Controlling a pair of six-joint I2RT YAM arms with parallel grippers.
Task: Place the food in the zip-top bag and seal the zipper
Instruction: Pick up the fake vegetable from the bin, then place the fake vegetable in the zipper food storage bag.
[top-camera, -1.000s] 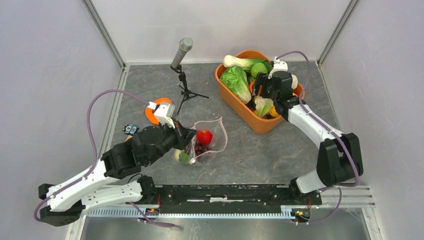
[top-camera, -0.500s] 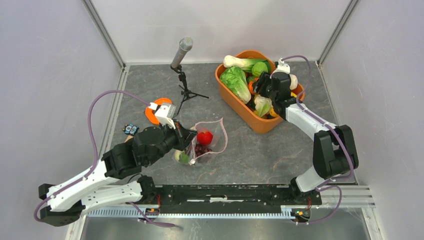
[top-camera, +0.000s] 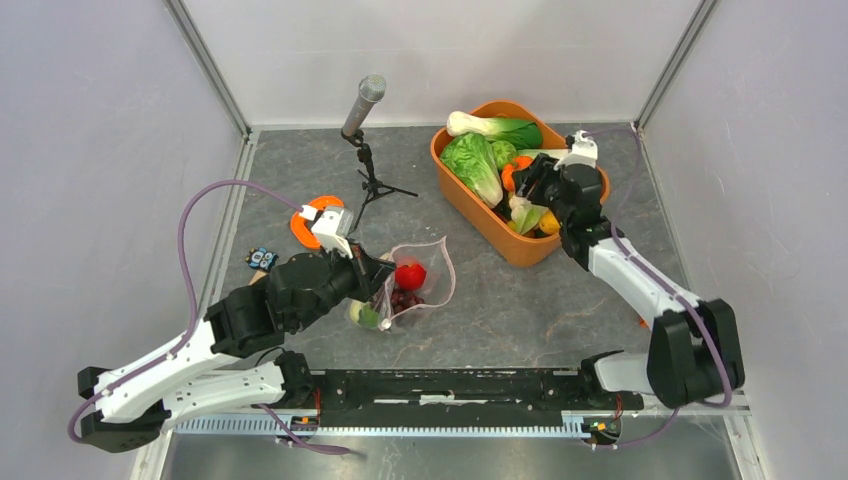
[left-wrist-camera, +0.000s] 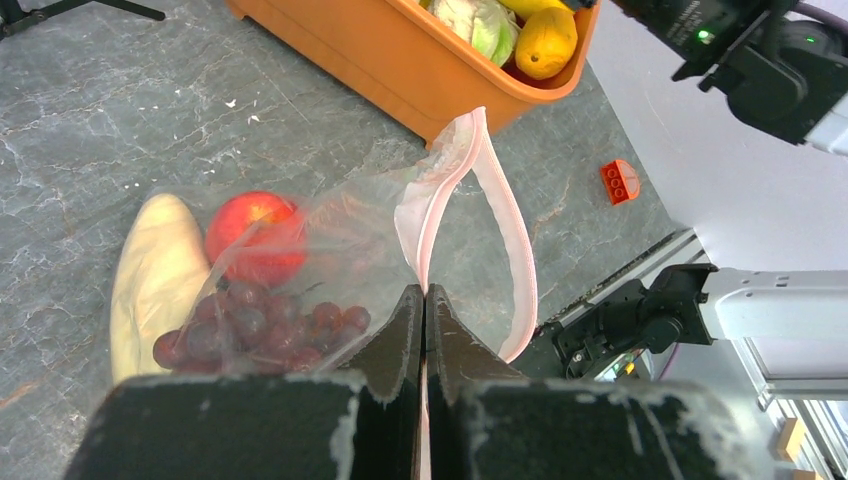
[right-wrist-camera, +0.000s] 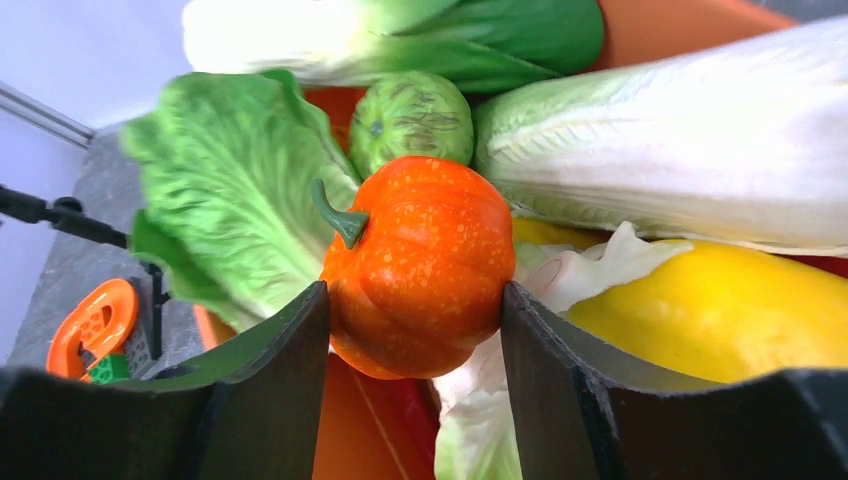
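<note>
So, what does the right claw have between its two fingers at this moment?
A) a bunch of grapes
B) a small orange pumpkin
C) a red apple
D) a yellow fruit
B: in the right wrist view, the right claw has one finger against each side of the pumpkin, which is orange with a green stem.
</note>
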